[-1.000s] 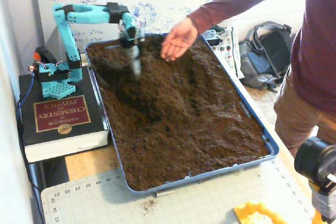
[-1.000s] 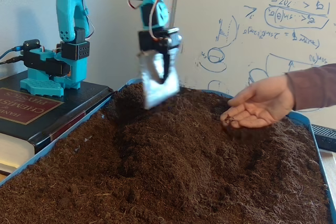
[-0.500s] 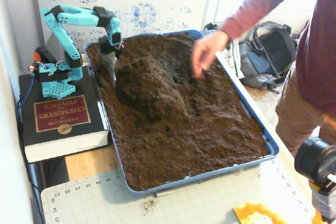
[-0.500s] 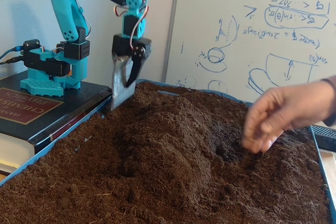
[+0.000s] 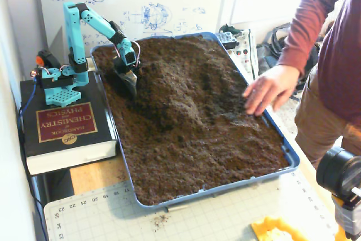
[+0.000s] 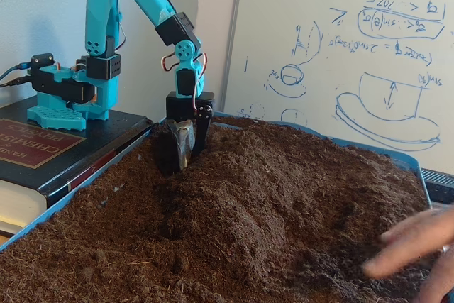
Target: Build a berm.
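A blue tray (image 5: 214, 191) (image 6: 71, 195) is filled with loose dark brown soil. The berm (image 5: 169, 86) (image 6: 262, 189) is a raised hump in the tray's back half, sloping toward the front. My teal arm reaches down from its base on the left. My gripper (image 5: 131, 83) (image 6: 188, 157) carries a silvery scoop blade (image 6: 180, 141) and stands upright with its tips pushed into the soil at the berm's left foot, by a darker hollow. The jaws look shut with nothing gripped.
A person's hand (image 5: 269, 88) (image 6: 415, 246) hovers over the tray's right edge. The arm's base stands on a thick black book (image 5: 65, 125) (image 6: 28, 147). A whiteboard is behind, a backpack (image 5: 282, 55) to the right, a camera (image 5: 341, 176) and cutting mat (image 5: 197, 218) in front.
My gripper swung left from above the tray's back and dropped into the soil at the berm's left side. The person's hand pulled back from the middle to the right edge.
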Controlling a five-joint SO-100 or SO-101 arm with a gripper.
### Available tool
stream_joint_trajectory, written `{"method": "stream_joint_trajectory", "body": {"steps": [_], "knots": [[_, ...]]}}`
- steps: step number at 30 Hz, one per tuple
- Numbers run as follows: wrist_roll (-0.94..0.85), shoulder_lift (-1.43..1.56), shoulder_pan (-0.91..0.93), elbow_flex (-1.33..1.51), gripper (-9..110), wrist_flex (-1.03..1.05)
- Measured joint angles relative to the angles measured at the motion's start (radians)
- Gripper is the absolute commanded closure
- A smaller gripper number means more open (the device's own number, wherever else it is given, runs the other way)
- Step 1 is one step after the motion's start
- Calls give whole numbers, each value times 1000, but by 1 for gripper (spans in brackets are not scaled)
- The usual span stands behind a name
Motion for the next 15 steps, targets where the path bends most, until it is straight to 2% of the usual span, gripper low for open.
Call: {"method": "stream_joint_trajectory", "body": {"steps": [6, 15], "knots": [[21, 61, -66, 74, 101, -55], [219, 78, -91, 206, 101, -222]]}}
